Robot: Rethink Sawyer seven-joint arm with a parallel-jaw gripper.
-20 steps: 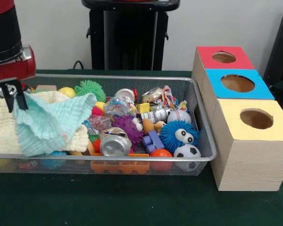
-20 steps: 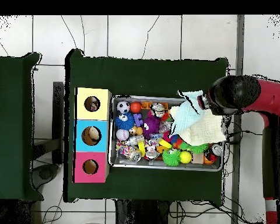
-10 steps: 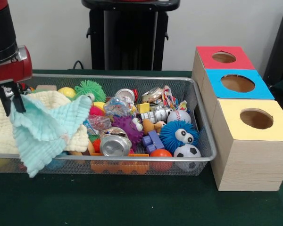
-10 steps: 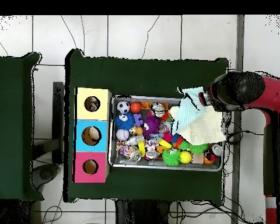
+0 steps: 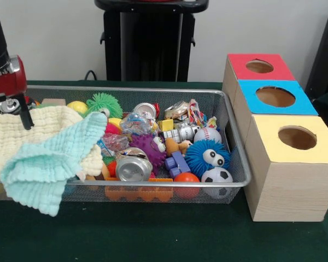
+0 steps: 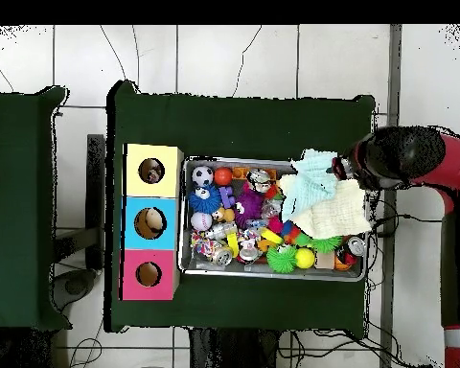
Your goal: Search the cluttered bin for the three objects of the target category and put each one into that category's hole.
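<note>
The wire mesh bin [image 5: 153,184] is full of toys; it also shows in the overhead view [image 6: 272,272]. A wrinkly spotted wrapper wad [image 5: 134,123] lies mid-bin and a second one [image 5: 115,143] just in front of it. A third cannot be made out. My gripper [image 5: 9,119] hangs open and empty over the bin's left end, above a cream cloth [image 5: 22,131]. The arm's head [image 6: 395,158] shows by the bin's right end from above. The yellow-topped box's hole [image 5: 297,137] is at the near right; it also shows in the overhead view [image 6: 150,171].
A mint cloth [image 5: 46,164] drapes over the bin's front rim and hangs outside; it also shows from above [image 6: 310,173]. A silver can [image 5: 133,168], a blue fuzzy ball [image 5: 208,157] and a small football [image 5: 217,178] lie near the front. The blue box [image 5: 275,96] and red box [image 5: 259,66] stand behind the yellow one.
The gripper has let go of the mint cloth and moved left. The cloth has dropped and now hangs over the bin's front rim.
</note>
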